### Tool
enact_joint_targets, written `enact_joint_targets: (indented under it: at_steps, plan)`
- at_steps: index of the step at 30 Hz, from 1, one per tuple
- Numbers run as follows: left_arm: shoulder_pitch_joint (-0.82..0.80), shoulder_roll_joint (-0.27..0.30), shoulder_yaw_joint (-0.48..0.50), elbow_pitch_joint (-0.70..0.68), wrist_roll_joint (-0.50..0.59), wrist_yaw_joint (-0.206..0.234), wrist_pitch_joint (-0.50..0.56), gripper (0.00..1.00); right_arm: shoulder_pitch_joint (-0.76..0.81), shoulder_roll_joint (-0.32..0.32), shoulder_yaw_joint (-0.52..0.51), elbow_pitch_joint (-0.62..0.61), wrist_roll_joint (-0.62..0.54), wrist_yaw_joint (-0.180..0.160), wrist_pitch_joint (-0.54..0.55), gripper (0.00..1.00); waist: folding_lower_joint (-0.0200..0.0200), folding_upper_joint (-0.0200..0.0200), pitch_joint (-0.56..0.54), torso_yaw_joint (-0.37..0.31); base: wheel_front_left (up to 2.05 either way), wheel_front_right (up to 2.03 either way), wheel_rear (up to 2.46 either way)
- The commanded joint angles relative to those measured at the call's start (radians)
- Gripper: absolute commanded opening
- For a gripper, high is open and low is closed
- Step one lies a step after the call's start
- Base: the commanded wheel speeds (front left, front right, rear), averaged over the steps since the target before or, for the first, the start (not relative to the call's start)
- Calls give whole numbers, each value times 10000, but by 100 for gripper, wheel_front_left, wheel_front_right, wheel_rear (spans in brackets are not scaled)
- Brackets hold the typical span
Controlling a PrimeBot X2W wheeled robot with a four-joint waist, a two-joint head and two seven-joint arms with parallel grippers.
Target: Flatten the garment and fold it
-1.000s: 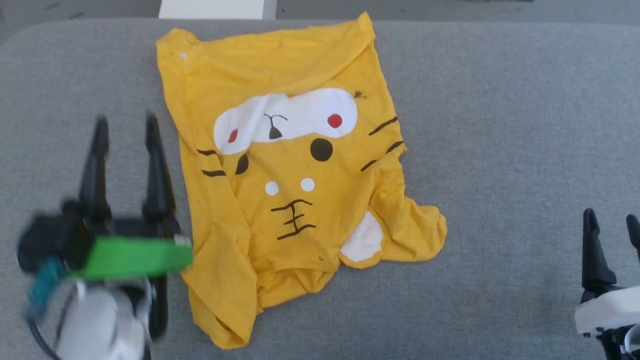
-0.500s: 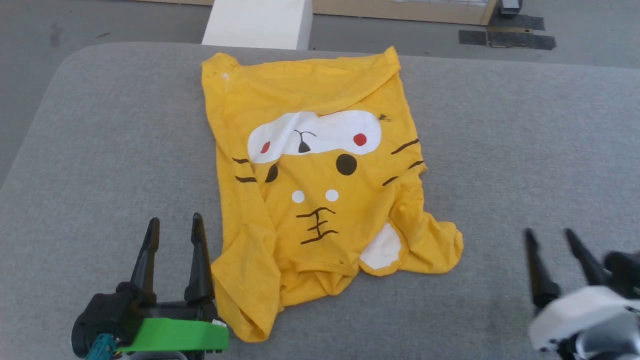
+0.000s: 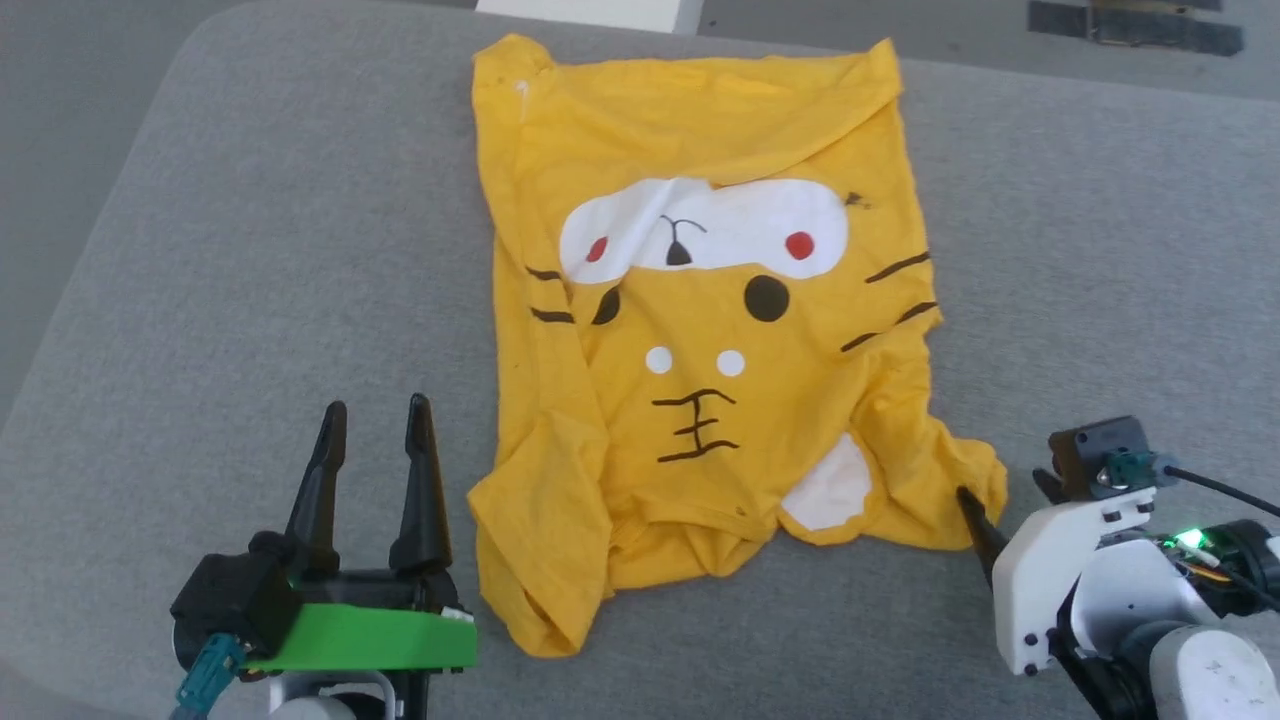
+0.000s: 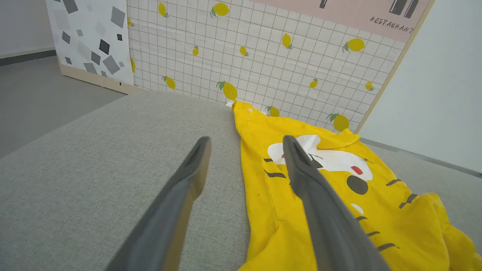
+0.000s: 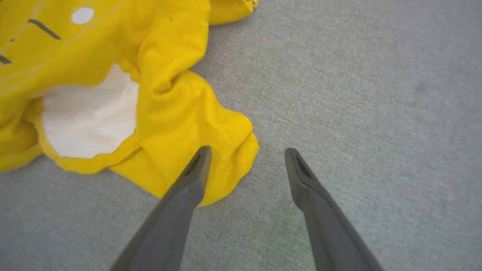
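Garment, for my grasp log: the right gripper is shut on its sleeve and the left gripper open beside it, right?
No: the right wrist view shows the right gripper open at the sleeve of the garment. The rest stands.

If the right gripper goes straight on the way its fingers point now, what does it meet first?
Most likely the garment: the open right gripper has one fingertip over the bunched sleeve corner, while the other faces the bare grey padded surface. Depth is unclear, so I cannot tell if it touches.
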Motion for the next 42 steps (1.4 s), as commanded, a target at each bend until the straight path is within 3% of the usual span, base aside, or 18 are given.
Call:
enact_joint_targets:
  at_steps: [1, 2, 3, 5, 13, 19, 27, 30, 31, 32, 38, 42]
  plan:
    - [-199, -98, 48, 83, 137, -107, -37, 100, -149, 22, 39, 229, -83, -15, 161, 100, 1, -1, 260, 350, 0, 0, 0]
    - [-216, -121, 70, 117, 151, -144, -37, 100, -134, 37, 95, 366, -37, -15, 281, 100, 1, -1, 256, 385, 0, 0, 0]
    - [-230, -147, 100, 157, 171, -186, -37, 100, -120, 118, 49, 514, 65, -15, 393, 44, 1, -1, 243, 415, 0, 0, 0]
    - [-242, -184, 149, 228, 215, -239, -37, 100, -103, 244, 24, 712, 205, -15, 489, 0, 1, -1, 176, 444, 0, 0, 0]
    - [-96, -249, 387, 372, 343, -345, -37, 100, -618, 468, -824, 741, 198, -15, -682, 0, 1, -1, -366, -74, 0, 0, 0]
    - [-32, -262, 347, 458, 453, -454, -37, 100, -849, 353, -2914, 443, -164, -15, -1123, 0, 1, -1, -572, -595, 0, 0, 0]
    - [-26, -269, 267, 622, 466, -552, -38, 100, 56, 414, -5855, -45, -651, -15, -1343, 0, 1, -1, -401, -728, 0, 0, 0]
    - [1, -270, 256, 688, 470, -555, -38, 100, 317, 483, -6246, 6, -963, -15, -1578, 0, 1, -1, -347, -734, 0, 0, 0]
    - [5, -271, 249, 714, 470, -561, -38, 100, 325, 526, -6287, 71, -999, -15, -1696, 38, 1, -1, -340, -742, 0, 0, 0]
    - [4, -271, 241, 734, 472, -566, -38, 100, 313, 558, -6283, 129, -1035, -15, -1785, 100, 1, -1, -342, -745, 0, 0, 0]
    - [-1, -272, 130, 888, 465, -574, -38, 100, -130, 670, -5227, -282, -796, -15, -2120, 100, 1, -1, -539, -728, 0, 0, 0]
    - [-27, -273, 38, 910, 454, -579, -38, 100, -556, 687, -3632, -1479, -72, -15, -1730, 100, 1, -1, -635, -605, 0, 0, 0]
